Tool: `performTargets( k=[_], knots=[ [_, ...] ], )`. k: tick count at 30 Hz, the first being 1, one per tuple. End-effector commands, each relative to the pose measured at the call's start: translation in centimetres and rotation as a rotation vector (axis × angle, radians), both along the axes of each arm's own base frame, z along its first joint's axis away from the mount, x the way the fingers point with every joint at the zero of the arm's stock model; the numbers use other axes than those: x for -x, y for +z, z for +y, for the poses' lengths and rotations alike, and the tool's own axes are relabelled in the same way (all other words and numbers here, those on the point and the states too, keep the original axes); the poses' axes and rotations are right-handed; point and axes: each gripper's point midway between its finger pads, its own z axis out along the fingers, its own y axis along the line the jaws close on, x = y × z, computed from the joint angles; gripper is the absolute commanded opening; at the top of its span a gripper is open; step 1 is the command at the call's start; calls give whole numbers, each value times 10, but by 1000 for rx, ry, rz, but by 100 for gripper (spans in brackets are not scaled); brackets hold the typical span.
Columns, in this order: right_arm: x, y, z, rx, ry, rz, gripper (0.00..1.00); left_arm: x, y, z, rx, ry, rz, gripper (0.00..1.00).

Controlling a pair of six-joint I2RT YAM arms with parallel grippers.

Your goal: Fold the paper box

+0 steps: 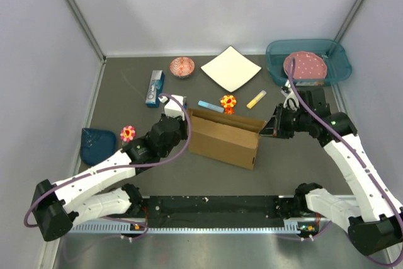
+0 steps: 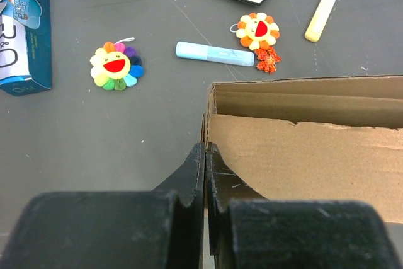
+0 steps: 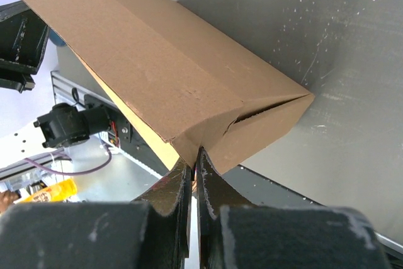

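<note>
The box (image 1: 223, 137) is at the middle of the bench (image 1: 126, 92), long side toward the arms and open top up, set at a slight slant between the two hands. Whether its base rests fully on the bench I cannot tell.

The left hand (image 2: 206, 152) is pressed together on the box's left end wall. In the left wrist view the thin cardboard edge runs down between the dark fingers (image 2: 189, 177). The right hand (image 3: 194, 155) is likewise pinched tight, gripping a folded corner at the box's right end.

Just behind the box lie a blue pen (image 1: 210, 106) and an orange flower (image 1: 228, 101), with a yellow marker (image 1: 256, 99) a little to the right. Farther back are a white sheet (image 1: 230, 68), a red bowl (image 1: 182, 66) and a blue carton (image 1: 155, 87). A teal bin (image 1: 337, 55) in the far right corner holds a pink dotted plate (image 1: 305, 66). To the left of the left arm are a pink-and-red flower (image 1: 128, 133) and a dark blue pouch (image 1: 97, 144).
</note>
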Motion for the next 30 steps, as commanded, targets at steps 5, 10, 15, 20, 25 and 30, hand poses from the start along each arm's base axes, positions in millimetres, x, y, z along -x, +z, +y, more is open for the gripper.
performTargets(
  k=[5,10,15,20,25,30],
  knots=[
    [-1,22,12,-116,51,-60,0,30,-71,18,-208,-36,203,0],
    [2,22,11,-139,61,-52,0,30,-75,19,-214,-25,210,0],
    [1,19,8,-124,55,-60,0,30,-73,18,-209,-24,207,0],
    [4,9,0,-77,54,-97,0,31,-73,16,-197,-28,214,0],
    [8,-12,-10,-17,31,-105,0,31,-75,14,-187,-27,226,0],
    [14,-23,-17,9,15,-123,0,32,-74,14,-175,-22,227,0]
  ],
)
